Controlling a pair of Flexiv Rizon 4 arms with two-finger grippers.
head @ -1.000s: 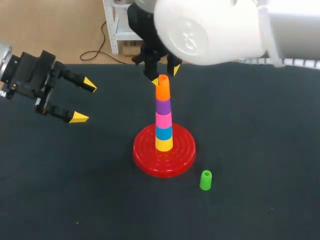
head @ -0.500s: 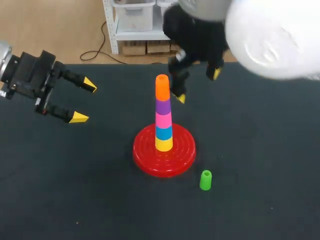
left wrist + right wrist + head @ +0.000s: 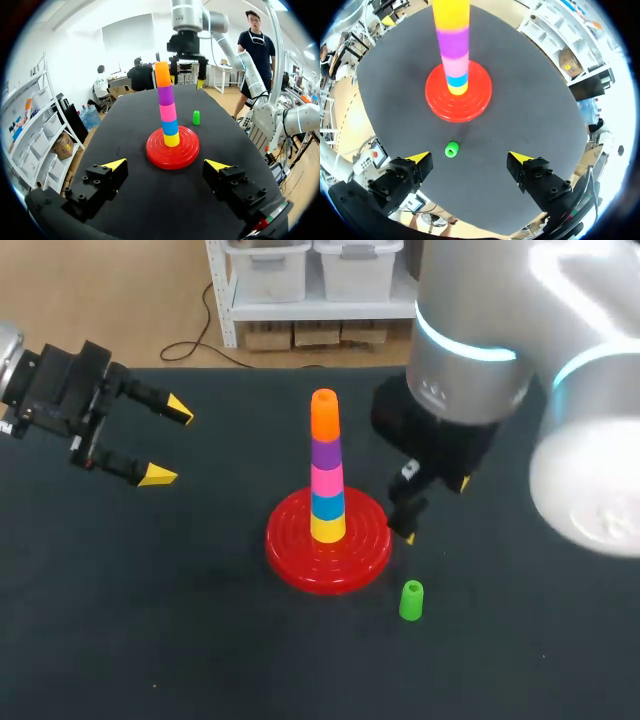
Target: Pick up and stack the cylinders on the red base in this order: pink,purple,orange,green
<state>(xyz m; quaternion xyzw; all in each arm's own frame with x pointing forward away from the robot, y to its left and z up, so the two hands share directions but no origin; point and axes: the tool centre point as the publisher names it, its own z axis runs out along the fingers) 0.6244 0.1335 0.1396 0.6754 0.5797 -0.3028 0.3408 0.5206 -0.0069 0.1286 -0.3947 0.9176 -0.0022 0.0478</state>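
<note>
— Green cylinder [image 3: 411, 600] stands on the table [image 3: 150, 630] just beside the red base [image 3: 290, 552]; orange cylinder [image 3: 324, 418] tops the stack [image 3: 327, 480].
— Green's our last pick, then. Right gripper [image 3: 470, 158] hangs over it, jaws spread, empty: we lower and close. Left gripper [image 3: 168, 442] gapes, well apart.

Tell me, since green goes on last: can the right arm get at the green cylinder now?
Probably yes: the right gripper is open, and the green cylinder stands alone, clear of the red base.

the table [image 3: 150, 640] is presenting a dark, matte, faintly speckled top; it is spanning the head view side to side, with light falling evenly across it
</note>
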